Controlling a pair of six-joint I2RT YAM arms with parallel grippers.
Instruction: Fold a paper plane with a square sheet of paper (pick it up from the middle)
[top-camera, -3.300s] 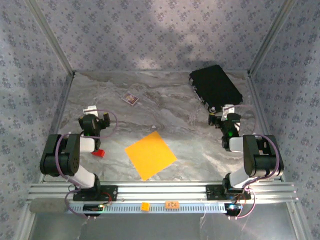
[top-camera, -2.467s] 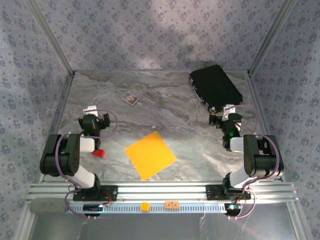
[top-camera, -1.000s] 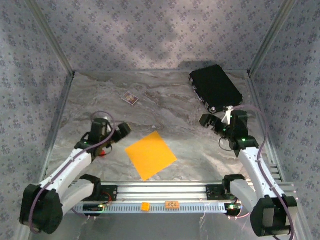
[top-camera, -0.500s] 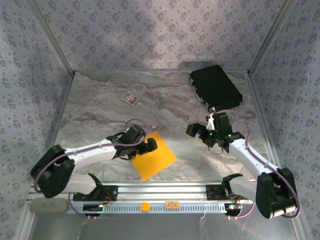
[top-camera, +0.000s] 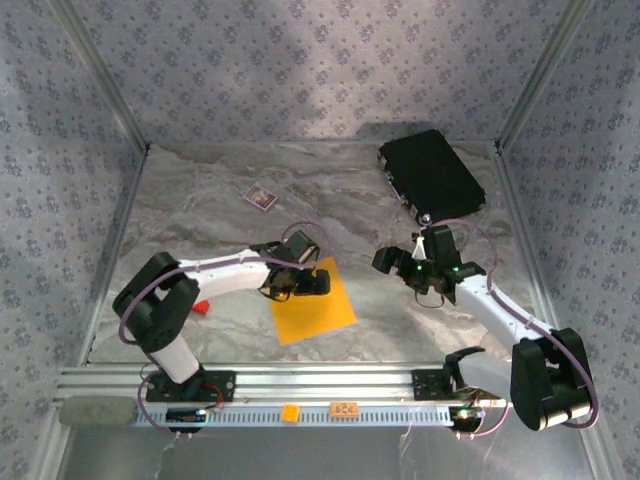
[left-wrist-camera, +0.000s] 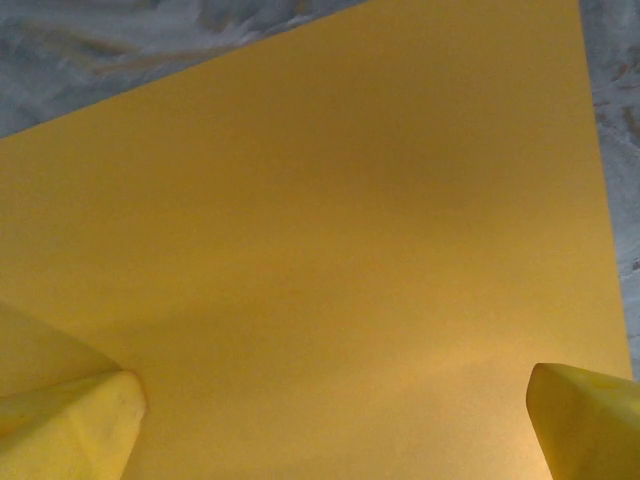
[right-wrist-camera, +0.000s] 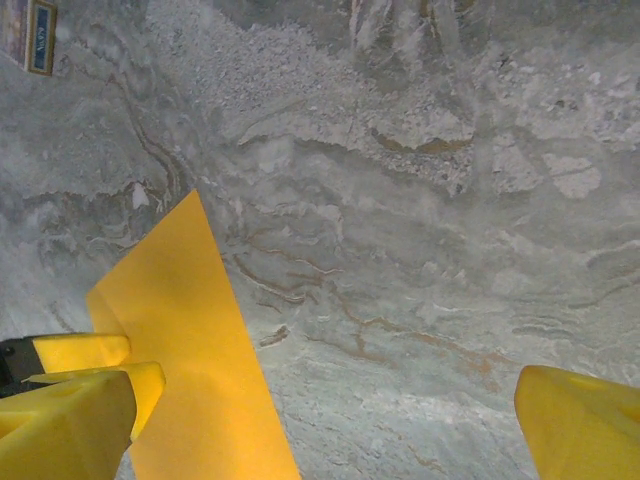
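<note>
— Left gripper: where is it, and how do its fingers stand?

— It hangs over the far left part of the square sheet of paper, with its fingers spread wide. In its wrist view the two yellow fingertips sit at the bottom corners, and plain orange-yellow paper runs between them. Nothing is pinched.

— Do the tips touch the paper?

— I cannot tell from these views.

— How does the sheet lie?

— It lies flat on the marbled table, turned slightly askew. It is near the aluminium rail and roughly between the two arms. I see no crease in it.

— And the right gripper?

— It hovers over bare table to the right of the sheet, apart from it. Its fingers are also wide apart and empty. In its wrist view a pointed corner of the sheet reaches up at the lower left.

— What else is on the table?

— A black case lies in the far right corner. A small card lies beyond the sheet. A small red block lies to the sheet's left, beside the left arm.
</note>
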